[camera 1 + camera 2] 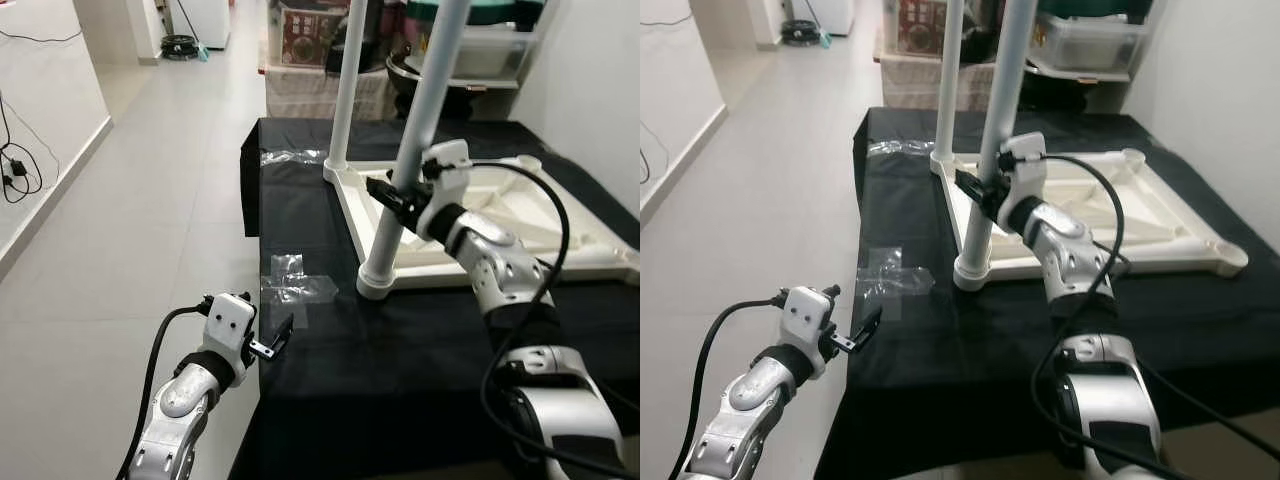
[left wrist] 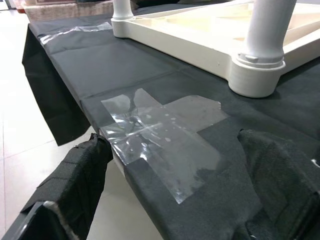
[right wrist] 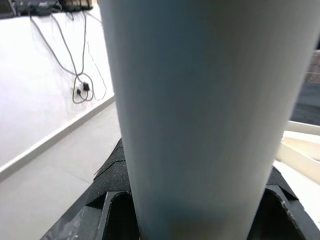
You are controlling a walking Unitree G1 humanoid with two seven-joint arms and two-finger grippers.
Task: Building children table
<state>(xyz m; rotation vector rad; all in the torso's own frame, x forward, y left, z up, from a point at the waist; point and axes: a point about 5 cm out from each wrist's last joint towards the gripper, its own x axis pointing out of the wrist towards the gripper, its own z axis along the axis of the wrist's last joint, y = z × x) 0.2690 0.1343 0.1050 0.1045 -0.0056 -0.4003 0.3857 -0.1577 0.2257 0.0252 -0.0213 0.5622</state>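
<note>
Upturned white table top [image 1: 500, 215] lying on black cloth [image 1: 400, 350], two white legs standing upright in its corner sockets. Right gripper [image 1: 397, 200] clamped around near leg [image 1: 415, 150] partway up its shaft. Left gripper [image 1: 278, 340] at cloth's left edge, fingers apart, beside clear tape patch [image 2: 160, 135].

White table legs [image 1: 420, 130], cream tabletop [image 1: 480, 225], black cloth [image 1: 400, 350], seemingly clear tape [image 2: 160, 130].
</note>
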